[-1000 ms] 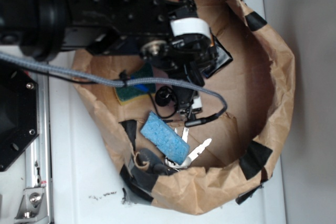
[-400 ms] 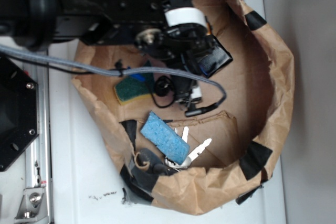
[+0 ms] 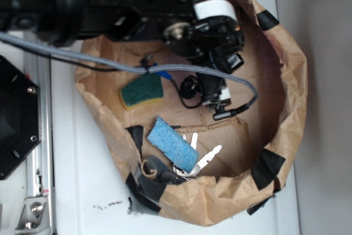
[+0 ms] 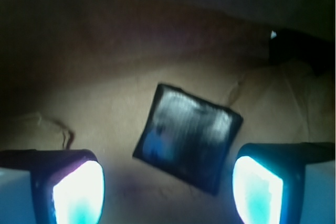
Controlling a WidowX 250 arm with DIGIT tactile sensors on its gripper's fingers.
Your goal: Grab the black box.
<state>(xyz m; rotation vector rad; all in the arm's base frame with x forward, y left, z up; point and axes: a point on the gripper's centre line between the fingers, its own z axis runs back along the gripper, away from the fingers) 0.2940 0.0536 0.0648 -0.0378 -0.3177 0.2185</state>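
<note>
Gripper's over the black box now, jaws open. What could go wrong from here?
1. The black box lies rotated, corners toward the fingers, not flat sides. Closing the gripper may twist or squirt the glossy box out.
2. The box is flat on the paper floor; the fingers may need to go very low and could snag the brown paper.
3. The grey cable drapes across the bag near the green sponge; arm motion might drag it.

The black box [image 4: 187,136] is glossy, catching streaky white glare, and it lies on matt, creased brown paper [image 3: 289,89] patched with shiny black tape [image 3: 268,164]. Nearby sit a porous blue sponge [image 3: 172,143], a rough green scourer [image 3: 142,91] and bright metal keys [image 3: 204,157].
</note>
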